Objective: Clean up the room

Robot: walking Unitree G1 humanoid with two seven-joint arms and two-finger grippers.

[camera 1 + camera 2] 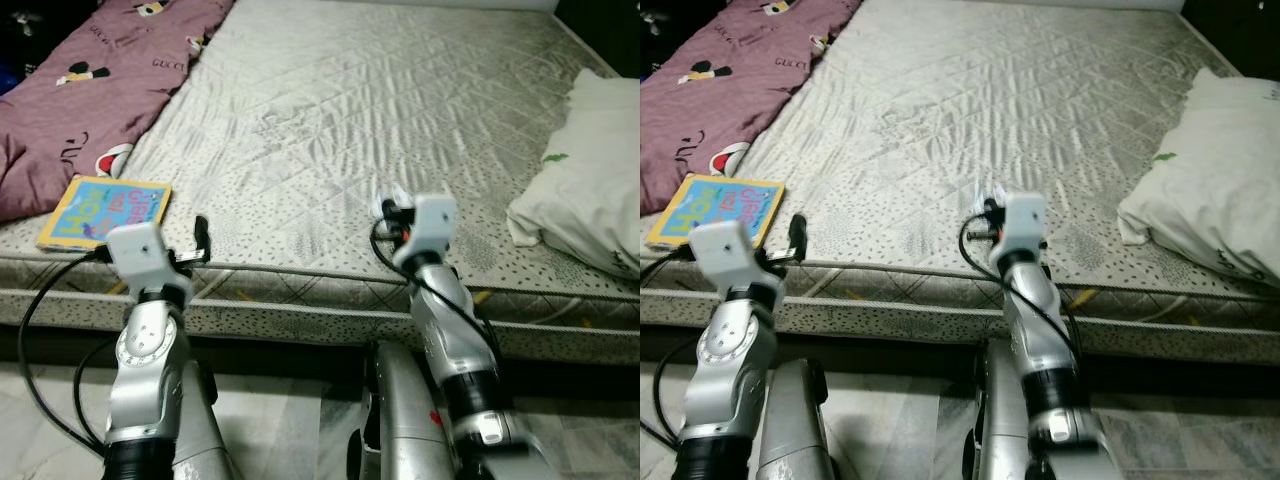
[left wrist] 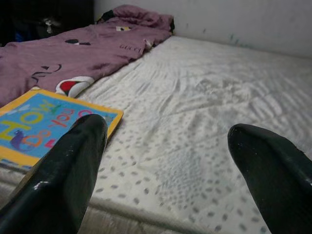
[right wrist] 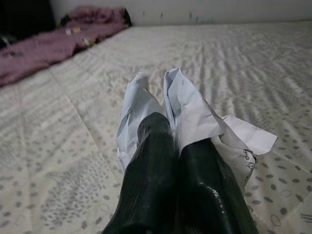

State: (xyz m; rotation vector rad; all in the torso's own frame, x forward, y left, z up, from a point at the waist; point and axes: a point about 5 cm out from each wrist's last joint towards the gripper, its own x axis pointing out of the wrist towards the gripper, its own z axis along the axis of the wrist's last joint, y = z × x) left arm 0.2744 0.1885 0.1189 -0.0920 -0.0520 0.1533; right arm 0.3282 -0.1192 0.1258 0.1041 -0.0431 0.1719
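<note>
Before the robot, a bare mattress [image 1: 330, 130] with a quilted diamond pattern and small grey speckles, its piped front edge running across both eye views. Below it, pale marbled floor [image 1: 290, 425]. At the far end, a light wall [image 2: 219, 19] with faint marks. Over the mattress's left side, a crumpled mauve blanket [image 1: 90, 90] printed with cartoon figures and lettering. Just beside the blanket's near edge, at the mattress's front left corner, a flat picture book [image 1: 105, 212] with a yellow border and blue cover. On the right side, a white pillow [image 1: 590, 170], rumpled, reaching toward the front edge.

White crumpled paper [image 3: 190, 112], creased into peaks, faint printed marks on one flap. Pinched in the right tool [image 3: 175, 146], whose two black fingers press tightly together with the paper bunched around and beyond their tips. Held just above the mattress near its front edge, about midway across, well apart from book and pillow.

Left tool [image 2: 165, 146] spread wide, holding nothing, fingers apart over the front edge of the mattress, just beside the book's right corner.
</note>
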